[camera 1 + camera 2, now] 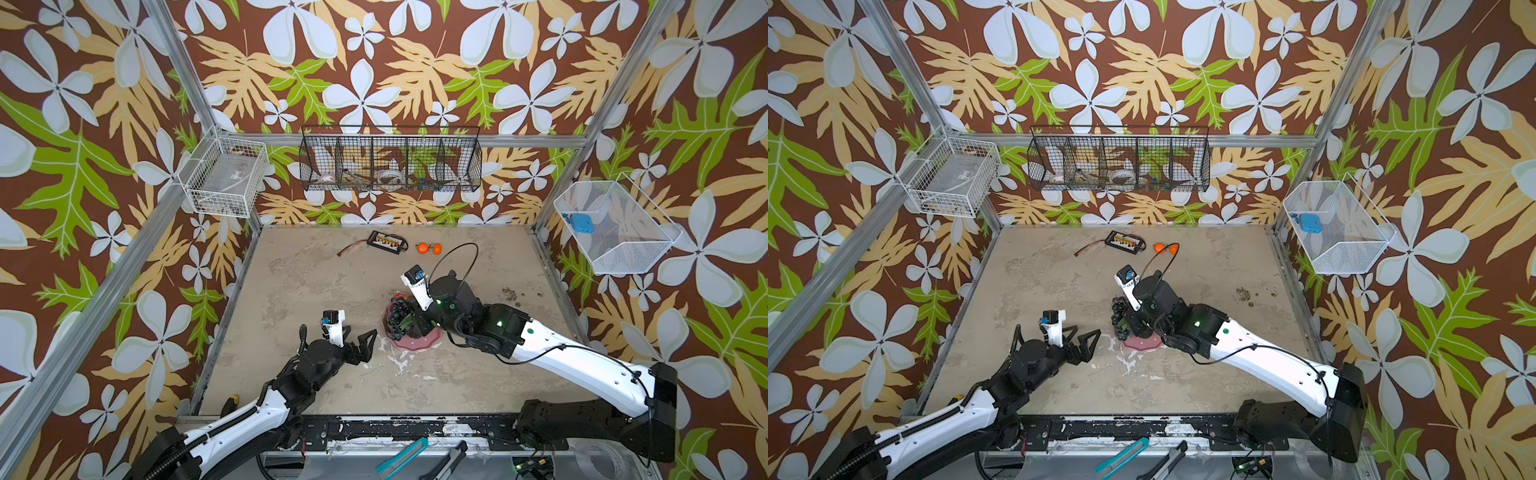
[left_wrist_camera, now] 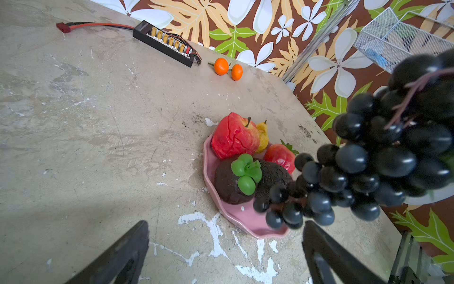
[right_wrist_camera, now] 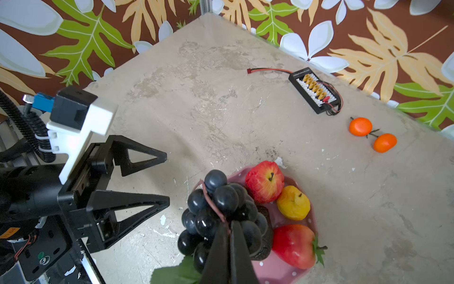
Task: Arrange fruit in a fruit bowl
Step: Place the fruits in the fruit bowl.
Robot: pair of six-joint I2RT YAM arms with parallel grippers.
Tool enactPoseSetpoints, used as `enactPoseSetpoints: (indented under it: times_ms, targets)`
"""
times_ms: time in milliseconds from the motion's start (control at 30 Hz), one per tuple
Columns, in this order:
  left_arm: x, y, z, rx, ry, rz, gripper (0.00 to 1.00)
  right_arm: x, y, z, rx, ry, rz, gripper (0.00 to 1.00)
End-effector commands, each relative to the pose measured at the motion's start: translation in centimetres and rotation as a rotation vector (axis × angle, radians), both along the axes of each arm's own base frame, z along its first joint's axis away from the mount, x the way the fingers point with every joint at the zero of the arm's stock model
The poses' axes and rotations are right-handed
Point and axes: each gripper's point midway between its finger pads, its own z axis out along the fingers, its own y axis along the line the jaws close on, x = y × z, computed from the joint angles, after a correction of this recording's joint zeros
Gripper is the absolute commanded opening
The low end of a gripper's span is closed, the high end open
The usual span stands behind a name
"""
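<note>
The pink dotted fruit bowl [image 2: 245, 222] [image 3: 277, 270] holds a red apple [image 3: 264, 182], a yellow fruit [image 3: 293, 202], a second red fruit [image 3: 293, 246] and dark brown pieces [image 2: 228, 182] with a green top. My right gripper [image 3: 229, 226] is shut on the stem of the dark grape bunch [image 3: 216, 209] [image 1: 398, 318], which hangs over the bowl's left side. My left gripper [image 2: 226, 225] [image 1: 362, 332] stands open and holds nothing, low over the table just left of the bowl. Two oranges [image 1: 423, 248] [image 3: 360, 126] lie joined near the back wall.
A black gadget [image 1: 384, 242] with a red cable lies beside the oranges at the back. Wire baskets hang on the left wall [image 1: 226, 176], the back wall [image 1: 390, 160] and the right wall [image 1: 615, 226]. The right arm [image 1: 561, 353] reaches across the table's right half.
</note>
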Motion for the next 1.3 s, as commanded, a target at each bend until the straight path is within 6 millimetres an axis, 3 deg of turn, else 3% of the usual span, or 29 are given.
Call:
enactPoseSetpoints:
  times_ms: [0,633,1267]
  targets:
    - [0.3,0.1,0.5,-0.009,-0.019,0.013,0.98,0.5,0.4,0.5,0.039,-0.014,-0.029,0.0]
    - [0.3,0.1,0.5,-0.01,-0.019,0.014,0.98,0.2,-0.1,-3.3,-0.021,0.03,-0.049,0.0]
    - [0.4,0.0,0.2,-0.007,-0.013,0.016,0.98,-0.5,-4.4,-5.9,-0.085,0.026,-0.143,0.0]
